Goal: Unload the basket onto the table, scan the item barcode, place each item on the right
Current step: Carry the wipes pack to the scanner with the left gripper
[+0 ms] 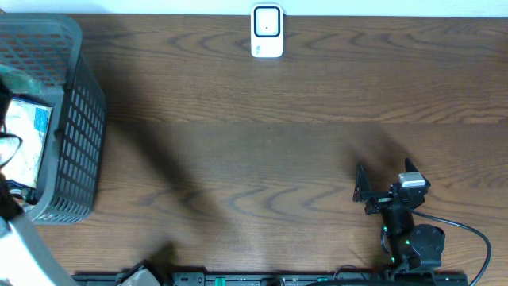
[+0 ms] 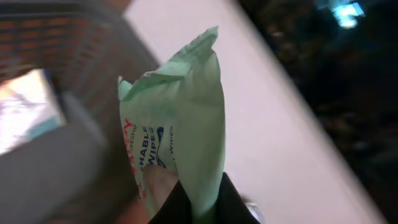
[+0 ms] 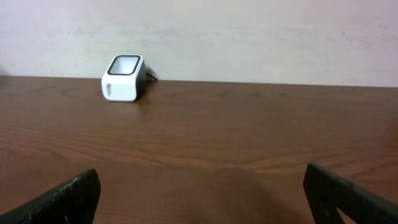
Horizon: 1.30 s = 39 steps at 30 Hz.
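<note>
The left gripper (image 2: 199, 208) is clamped on a green wipes pack (image 2: 180, 118) by the basket (image 1: 79, 143) at the left. The right gripper (image 3: 205, 199) stands wide open, facing the scanner (image 1: 267, 32) at the table's far edge.

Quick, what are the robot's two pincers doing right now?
Left pincer: shut on the green wipes pack.
Right pincer: open, holding nothing.

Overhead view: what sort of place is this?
Probably a mock checkout counter: a white barcode scanner on a wooden table, a grey basket of goods, the left pincer holding a wipes pack.
</note>
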Each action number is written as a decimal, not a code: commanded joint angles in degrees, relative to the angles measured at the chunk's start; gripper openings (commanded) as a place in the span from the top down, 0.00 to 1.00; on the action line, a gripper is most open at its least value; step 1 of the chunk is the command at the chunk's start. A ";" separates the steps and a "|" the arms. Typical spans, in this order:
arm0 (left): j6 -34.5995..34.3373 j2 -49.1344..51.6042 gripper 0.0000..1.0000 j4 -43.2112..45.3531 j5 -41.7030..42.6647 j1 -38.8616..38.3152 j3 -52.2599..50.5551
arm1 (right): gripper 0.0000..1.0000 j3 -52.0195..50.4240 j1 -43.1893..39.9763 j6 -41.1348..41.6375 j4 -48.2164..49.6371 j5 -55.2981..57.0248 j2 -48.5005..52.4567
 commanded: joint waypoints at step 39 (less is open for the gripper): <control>14.73 50.31 0.92 5.44 -10.12 -66.07 1.09 | 0.01 -0.07 0.44 0.37 -0.24 -0.37 -0.24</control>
